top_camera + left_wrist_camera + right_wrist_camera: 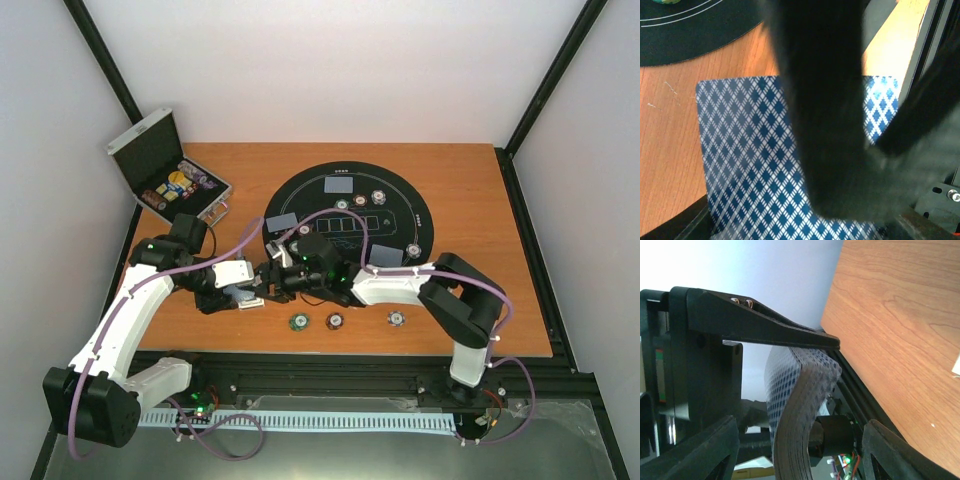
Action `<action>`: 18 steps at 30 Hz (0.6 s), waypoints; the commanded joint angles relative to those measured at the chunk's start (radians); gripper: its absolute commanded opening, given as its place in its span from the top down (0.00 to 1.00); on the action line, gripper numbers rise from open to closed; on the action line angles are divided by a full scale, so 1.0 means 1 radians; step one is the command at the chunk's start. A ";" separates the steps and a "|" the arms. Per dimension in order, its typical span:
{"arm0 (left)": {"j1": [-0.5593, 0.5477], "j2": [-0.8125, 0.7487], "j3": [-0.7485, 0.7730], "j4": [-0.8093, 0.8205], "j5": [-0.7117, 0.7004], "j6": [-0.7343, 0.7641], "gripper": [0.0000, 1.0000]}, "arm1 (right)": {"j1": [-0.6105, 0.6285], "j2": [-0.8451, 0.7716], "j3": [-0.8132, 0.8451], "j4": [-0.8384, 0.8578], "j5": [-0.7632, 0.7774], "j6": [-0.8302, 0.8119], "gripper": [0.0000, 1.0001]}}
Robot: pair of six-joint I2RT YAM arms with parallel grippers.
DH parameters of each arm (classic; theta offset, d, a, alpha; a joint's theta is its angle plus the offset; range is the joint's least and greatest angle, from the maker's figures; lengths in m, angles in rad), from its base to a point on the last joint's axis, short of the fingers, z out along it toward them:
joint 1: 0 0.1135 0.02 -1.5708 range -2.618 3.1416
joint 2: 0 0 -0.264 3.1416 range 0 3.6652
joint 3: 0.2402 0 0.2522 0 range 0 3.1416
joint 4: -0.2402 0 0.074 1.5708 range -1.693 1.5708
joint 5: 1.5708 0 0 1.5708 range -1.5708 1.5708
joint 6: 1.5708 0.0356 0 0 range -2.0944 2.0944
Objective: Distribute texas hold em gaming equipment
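Currently the deck of blue-backed cards [782, 390] is sitting clamped in the left hand [250, 296], hanging over the near tabletop [475, 200], left of the green chip [298, 321]. The right hand [272, 282] is partly open, its fingers [695, 450] flanking the deck, contact unclear. The black mat [400, 200] is lying just beyond.
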 commanded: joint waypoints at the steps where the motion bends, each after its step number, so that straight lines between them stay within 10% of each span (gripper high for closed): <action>1: 0.002 -0.009 0.034 -0.004 0.020 0.005 0.99 | 0.026 0.070 0.050 0.136 -0.040 0.058 0.32; 18: 0.002 -0.021 0.043 -0.016 0.017 0.014 0.99 | -0.029 0.131 -0.014 0.106 -0.037 0.041 0.44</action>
